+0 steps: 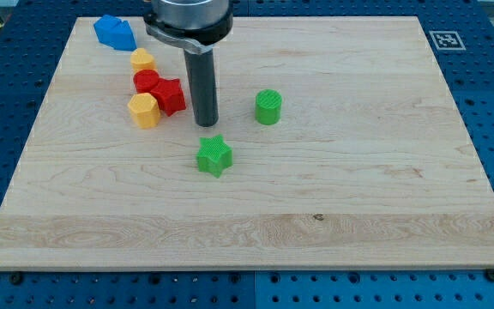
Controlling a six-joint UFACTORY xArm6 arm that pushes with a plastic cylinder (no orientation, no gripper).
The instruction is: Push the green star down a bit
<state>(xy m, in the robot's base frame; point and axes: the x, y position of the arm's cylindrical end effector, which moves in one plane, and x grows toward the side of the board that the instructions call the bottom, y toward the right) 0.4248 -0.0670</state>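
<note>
The green star [214,156] lies on the wooden board [358,189], left of centre. My tip [206,125] stands just above it toward the view's top, a small gap apart and slightly to its left. The dark rod rises from there to the arm's grey flange at the view's top.
A green cylinder [268,106] sits right of the rod. Left of the rod are a red star [171,95], a red block [147,82], a yellow block [143,111] and another yellow block [142,60]. A blue block [114,33] lies at the top left.
</note>
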